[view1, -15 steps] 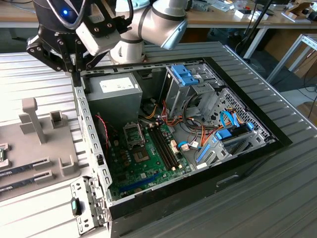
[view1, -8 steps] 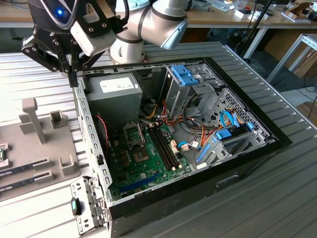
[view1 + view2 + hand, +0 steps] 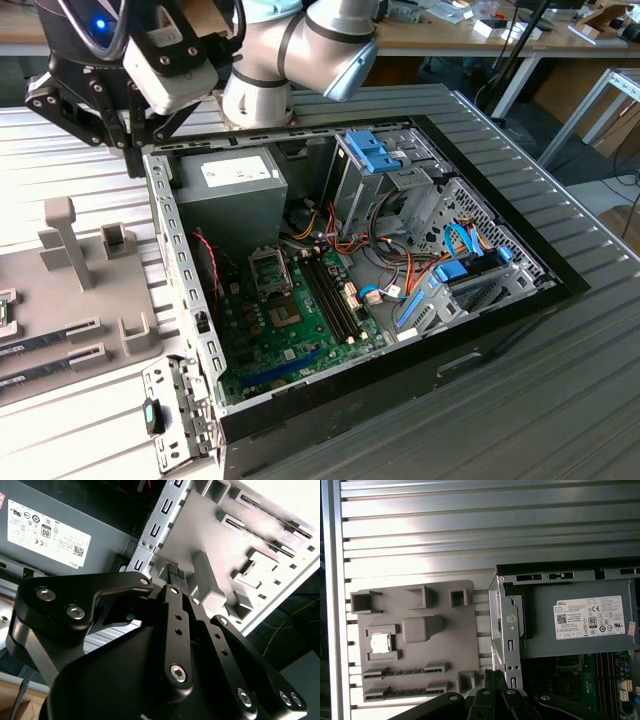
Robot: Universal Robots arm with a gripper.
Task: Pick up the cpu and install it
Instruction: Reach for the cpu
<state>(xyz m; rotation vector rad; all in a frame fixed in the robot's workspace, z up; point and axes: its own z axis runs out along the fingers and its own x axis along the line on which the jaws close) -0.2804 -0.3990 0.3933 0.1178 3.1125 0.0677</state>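
Approach, before any pickup. In the exterior view, finds the gripper (image 3: 132, 160) above the computer case (image 3: 165, 230) corner, beside the grey tray (image 3: 60, 300). In the second wrist view, shows fingers (image 3: 176, 605) pinched narrow, holding nothing. In the first wrist view, places the cpu (image 3: 381, 642) in a pocket of that tray, apart from them; likely calls for opening and centring above it.

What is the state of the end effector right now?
End effector: closed, holding nothing; the cpu lies on the grey tray.

Grey arm (image 3: 300, 50) elbow bent, black hand (image 3: 173, 576) pointing downward, fingers (image 3: 176, 617) pressed together
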